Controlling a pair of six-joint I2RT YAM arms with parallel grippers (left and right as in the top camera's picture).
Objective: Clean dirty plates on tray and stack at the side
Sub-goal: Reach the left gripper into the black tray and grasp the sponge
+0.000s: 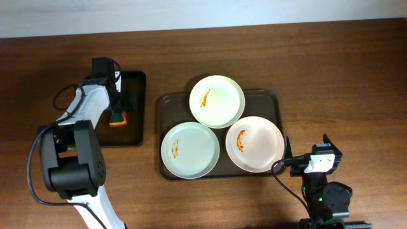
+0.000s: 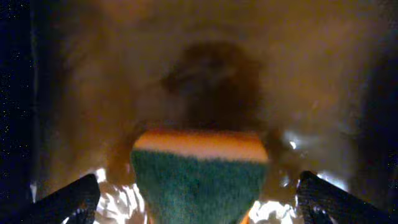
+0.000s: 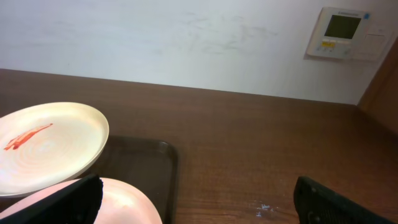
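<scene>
We have cleaned nothing yet. All three plates (image 1: 217,100) sit smeared on the tray (image 1: 273,99), just left of our spread right claw (image 3: 199,200). Our left claw (image 2: 199,196) is spread around the sponge (image 2: 198,177).

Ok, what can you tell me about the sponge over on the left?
The sponge is a two-layer block: a coarse dark green scouring face toward the left wrist camera and an orange-yellow foam layer showing along its far edge. It looks soft and unsquashed. It lies on the glossy small black tray, mostly hidden from overhead by the arm. The left pincer is open, one finger either side; contact cannot be told.
</scene>
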